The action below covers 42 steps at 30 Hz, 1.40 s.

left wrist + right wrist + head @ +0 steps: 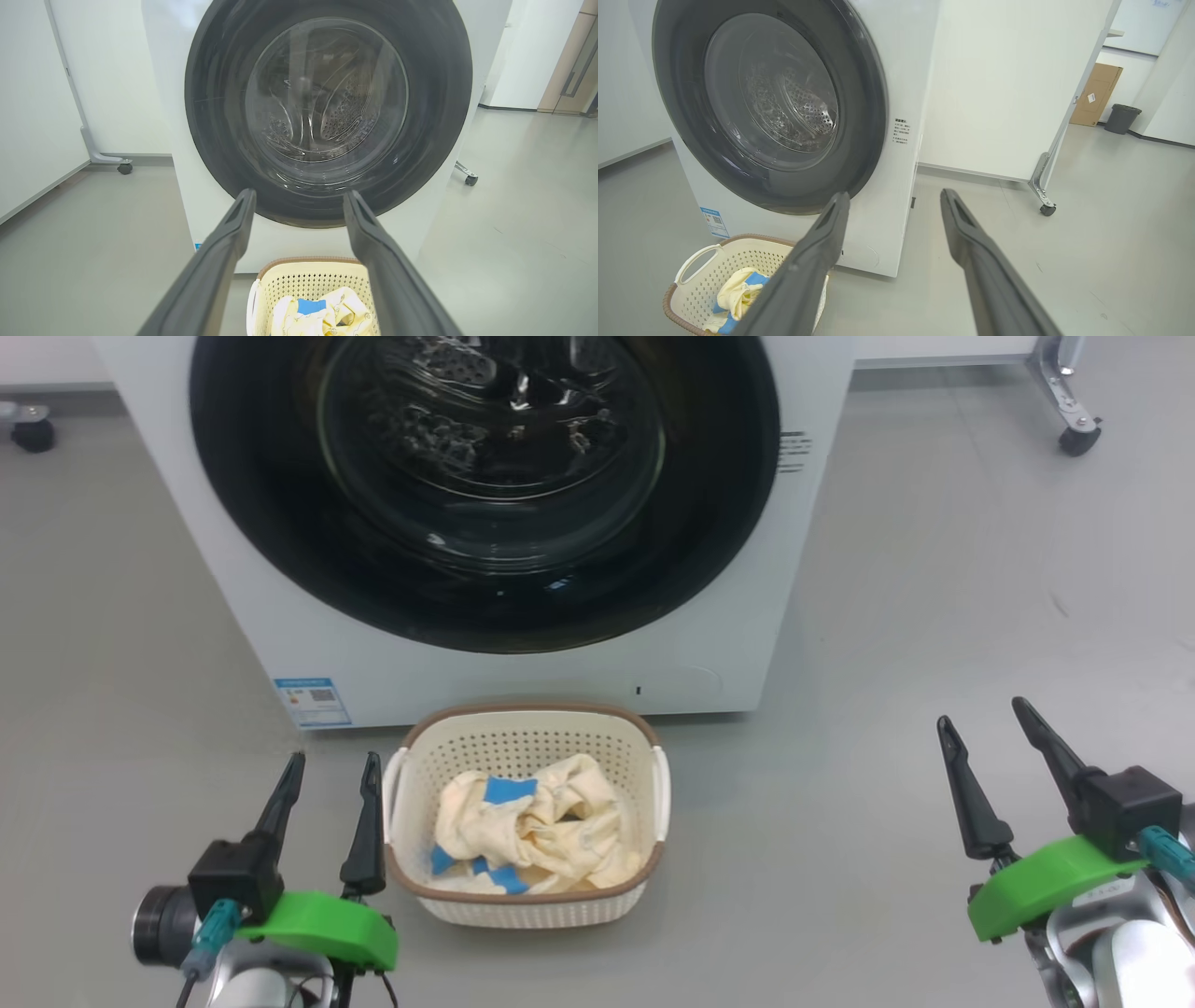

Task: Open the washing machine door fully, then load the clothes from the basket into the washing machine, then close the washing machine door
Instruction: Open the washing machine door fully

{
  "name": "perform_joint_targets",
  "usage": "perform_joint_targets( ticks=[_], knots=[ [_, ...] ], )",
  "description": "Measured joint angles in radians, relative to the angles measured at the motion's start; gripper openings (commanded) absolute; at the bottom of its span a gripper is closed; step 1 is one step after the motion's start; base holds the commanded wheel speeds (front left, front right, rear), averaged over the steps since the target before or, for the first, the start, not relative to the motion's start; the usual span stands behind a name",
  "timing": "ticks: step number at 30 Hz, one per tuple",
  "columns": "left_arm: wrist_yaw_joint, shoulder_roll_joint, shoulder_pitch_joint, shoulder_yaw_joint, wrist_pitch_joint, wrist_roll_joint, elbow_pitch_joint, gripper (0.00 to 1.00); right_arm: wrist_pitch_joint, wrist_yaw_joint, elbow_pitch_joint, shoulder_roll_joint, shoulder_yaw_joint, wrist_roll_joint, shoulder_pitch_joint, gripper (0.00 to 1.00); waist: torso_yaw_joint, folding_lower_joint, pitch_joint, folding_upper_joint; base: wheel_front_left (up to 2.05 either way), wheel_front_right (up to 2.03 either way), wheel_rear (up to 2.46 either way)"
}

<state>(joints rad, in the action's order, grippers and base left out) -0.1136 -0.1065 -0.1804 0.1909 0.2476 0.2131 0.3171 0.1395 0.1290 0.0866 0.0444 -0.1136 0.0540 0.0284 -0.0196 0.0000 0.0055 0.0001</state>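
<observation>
Nothing done yet: door point(485, 607) shut, clothes point(551, 821) in the basket point(523, 723), left claw point(336, 761) and right claw point(982, 712) flanking the basket, released, empty.

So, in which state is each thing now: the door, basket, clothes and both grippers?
washing machine door, shut.
basket, upright on the floor, not yet emptied.
clothes, crumpled inside the basket.
left gripper, open, empty.
right gripper, open, empty.
</observation>
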Motion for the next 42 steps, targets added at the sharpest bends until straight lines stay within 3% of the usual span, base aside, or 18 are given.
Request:
perform_joint_targets(
  ticks=[20,42],
  knots=[
    [0.014,0.002,-0.002,0.012,0.000,0.001,-0.003,1.00,0.001,0.000,0.002,0.002,-0.014,-0.001,0.000,1.00,-0.010,0.0000,0.003,0.0000,1.09,1.09,-2.17],
    [0.037,-0.008,-0.006,0.012,0.000,0.011,0.007,1.00,0.010,0.000,0.004,0.000,-0.013,0.001,0.001,1.00,-0.015,0.0001,0.017,0.0000,0.07,0.07,-0.14]
  ],
)
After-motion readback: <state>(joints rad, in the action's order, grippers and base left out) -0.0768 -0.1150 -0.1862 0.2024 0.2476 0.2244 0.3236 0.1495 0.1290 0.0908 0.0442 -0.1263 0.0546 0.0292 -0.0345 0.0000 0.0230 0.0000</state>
